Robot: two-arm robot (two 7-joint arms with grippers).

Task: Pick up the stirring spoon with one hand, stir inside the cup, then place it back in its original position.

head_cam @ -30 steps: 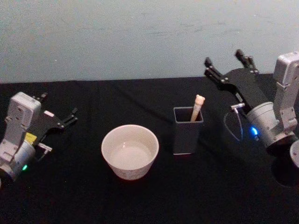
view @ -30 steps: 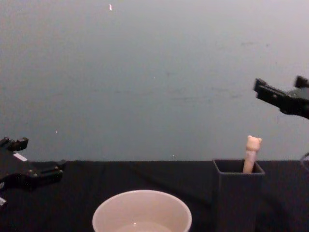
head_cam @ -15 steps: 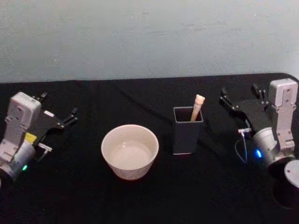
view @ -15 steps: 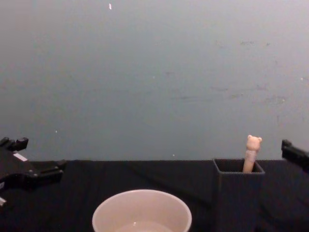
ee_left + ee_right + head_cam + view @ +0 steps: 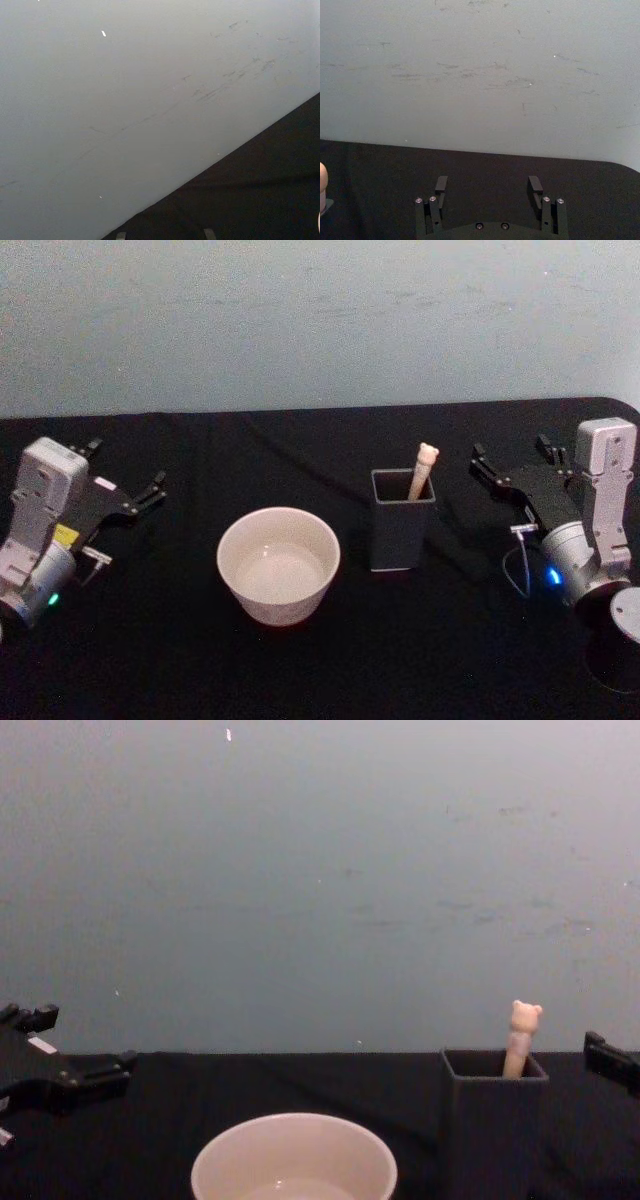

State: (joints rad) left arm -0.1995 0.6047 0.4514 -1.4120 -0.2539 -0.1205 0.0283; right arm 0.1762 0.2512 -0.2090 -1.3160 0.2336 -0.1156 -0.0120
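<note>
Stirring spoon standing in dark grey square holder; both end effectors empty.
Bear-head handle leans from the holder's back right corner. Cream-white cup sits just left of the holder on the black surface. Right end effector right of the holder, fingers spread wide, holding nothing. Left end effector far left, fingers apart, holding nothing.

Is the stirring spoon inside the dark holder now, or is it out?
Inside. The stirring spoon stands in the dark holder, leaning slightly, with its bear head above the rim; no gripper touches it.
</note>
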